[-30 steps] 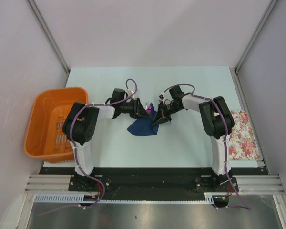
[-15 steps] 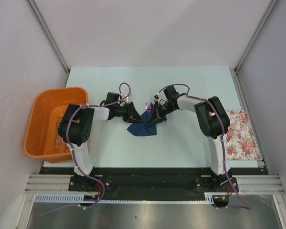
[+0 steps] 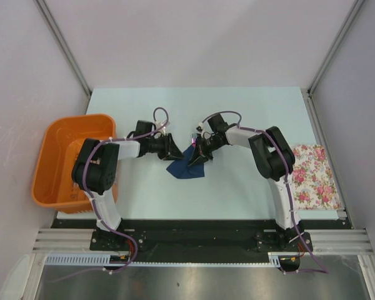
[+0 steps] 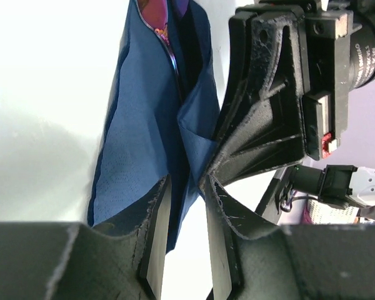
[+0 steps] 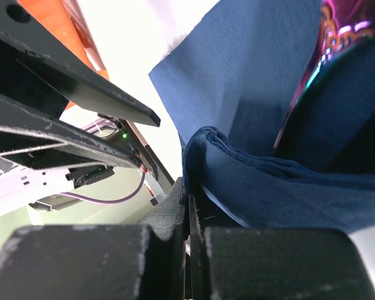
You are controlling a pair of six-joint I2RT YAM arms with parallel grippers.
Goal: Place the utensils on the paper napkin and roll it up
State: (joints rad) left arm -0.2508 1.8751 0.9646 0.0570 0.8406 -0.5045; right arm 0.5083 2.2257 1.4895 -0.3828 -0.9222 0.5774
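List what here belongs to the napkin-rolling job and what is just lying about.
Job:
- paper napkin
- purple utensils, partly wrapped in it
- right gripper, pinching a napkin fold
- left gripper, at the napkin's edge

Lying about:
- orange basket
- floral cloth

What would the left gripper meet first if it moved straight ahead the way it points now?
The paper napkin: its folded edge hangs just ahead of the left gripper, seemingly reaching between its jaws.
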